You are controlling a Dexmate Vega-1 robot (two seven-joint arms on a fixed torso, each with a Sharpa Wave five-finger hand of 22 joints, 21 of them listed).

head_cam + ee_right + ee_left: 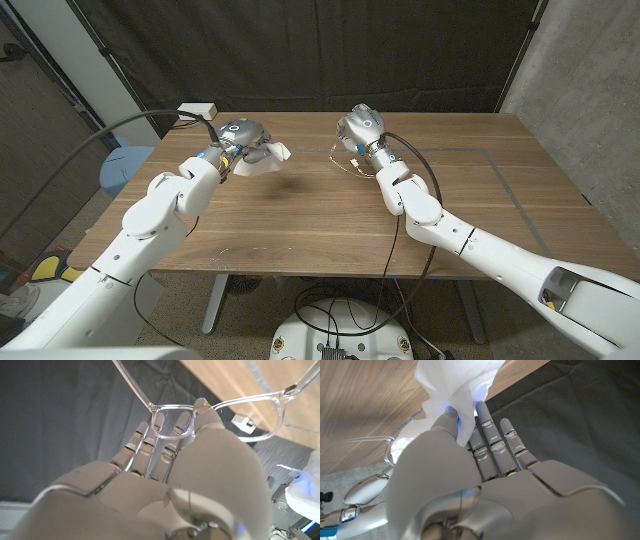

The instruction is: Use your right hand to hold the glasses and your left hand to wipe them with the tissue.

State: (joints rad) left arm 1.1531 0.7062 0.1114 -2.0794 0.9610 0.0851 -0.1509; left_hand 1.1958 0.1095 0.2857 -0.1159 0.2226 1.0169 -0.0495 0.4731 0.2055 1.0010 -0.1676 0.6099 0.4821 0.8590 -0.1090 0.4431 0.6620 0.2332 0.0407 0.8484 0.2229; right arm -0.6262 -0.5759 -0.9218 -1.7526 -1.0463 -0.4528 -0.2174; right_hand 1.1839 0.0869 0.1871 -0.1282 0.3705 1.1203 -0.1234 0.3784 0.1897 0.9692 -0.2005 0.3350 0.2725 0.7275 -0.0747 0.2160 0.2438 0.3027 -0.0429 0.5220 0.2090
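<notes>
Right hand (361,128) pinching clear-framed glasses (215,410) above the wooden table (300,215), left hand (240,136) clutching a white tissue (262,160), well apart; firm wiping could likely twist the lightly held frame loose.

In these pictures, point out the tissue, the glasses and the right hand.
tissue (262,163), head view, its white middle.
glasses (172,422), right wrist view, clear lens rim.
right hand (360,126), head view, its back.

Clear glasses (215,410) in right hand (165,485)
</notes>
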